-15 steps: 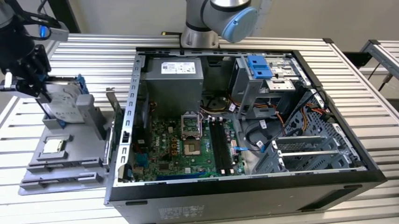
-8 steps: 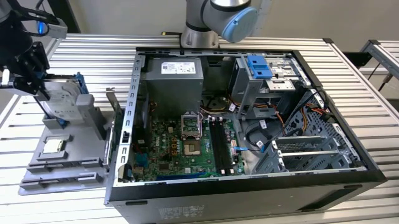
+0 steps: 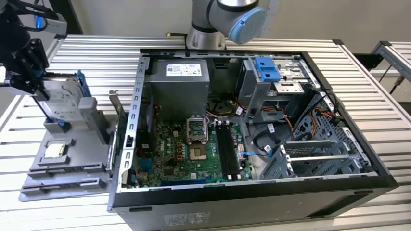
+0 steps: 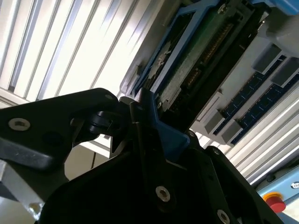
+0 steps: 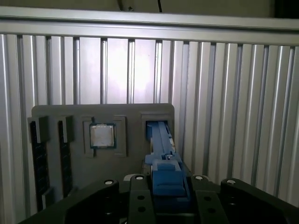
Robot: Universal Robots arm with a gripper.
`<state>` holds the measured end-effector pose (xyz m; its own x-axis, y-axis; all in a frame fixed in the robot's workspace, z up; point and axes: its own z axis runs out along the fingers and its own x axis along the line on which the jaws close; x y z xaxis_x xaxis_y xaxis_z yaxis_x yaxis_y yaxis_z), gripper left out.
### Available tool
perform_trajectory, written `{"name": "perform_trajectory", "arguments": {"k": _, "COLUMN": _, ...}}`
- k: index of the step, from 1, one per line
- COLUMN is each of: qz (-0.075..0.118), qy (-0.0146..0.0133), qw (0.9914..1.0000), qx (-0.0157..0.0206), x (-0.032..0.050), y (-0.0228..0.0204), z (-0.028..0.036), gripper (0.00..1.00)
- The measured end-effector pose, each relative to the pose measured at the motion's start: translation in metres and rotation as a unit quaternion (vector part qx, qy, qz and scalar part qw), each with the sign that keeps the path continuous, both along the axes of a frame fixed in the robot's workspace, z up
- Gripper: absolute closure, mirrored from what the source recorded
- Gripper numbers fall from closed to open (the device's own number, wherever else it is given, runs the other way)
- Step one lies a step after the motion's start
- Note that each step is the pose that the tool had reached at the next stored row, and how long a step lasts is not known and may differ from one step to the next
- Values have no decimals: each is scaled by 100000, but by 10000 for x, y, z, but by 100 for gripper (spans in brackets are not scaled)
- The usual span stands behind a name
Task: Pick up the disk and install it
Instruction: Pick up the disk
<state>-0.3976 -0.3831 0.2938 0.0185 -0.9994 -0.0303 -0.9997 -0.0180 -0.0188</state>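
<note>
Pickup step: pincer (image 5: 166,189) clamped on the disk (image 4: 198,53) by its blue carrier, in the grey holder (image 5: 70,119). Probably wants a straight pull out.

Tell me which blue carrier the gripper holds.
The one framing the disk on the grey tray, clamped in the gripper; the other carrier sits inside the computer case.

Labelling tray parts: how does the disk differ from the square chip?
The disk stands on edge, the chip lies flat. The disk has a blue frame; the chip is bare silver. The gripper clamps the disk; the chip sits untouched. Both are at the grey tray.
</note>
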Motion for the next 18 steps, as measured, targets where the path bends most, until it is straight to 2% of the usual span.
{"name": "perform_trajectory", "arguments": {"k": 4, "qz": 39, "qy": -459, "qw": 99999, "qx": 0, "x": -5, "y": 0, "z": 67, "gripper": 100}}
{"name": "perform_trajectory", "arguments": {"k": 8, "qz": 58, "qy": -720, "qw": 99997, "qx": 1, "x": -11, "y": 0, "z": 162, "gripper": 100}}
{"name": "perform_trajectory", "arguments": {"k": 18, "qz": 96, "qy": -897, "qw": 99996, "qx": 37, "x": -13, "y": 0, "z": 379, "gripper": 100}}
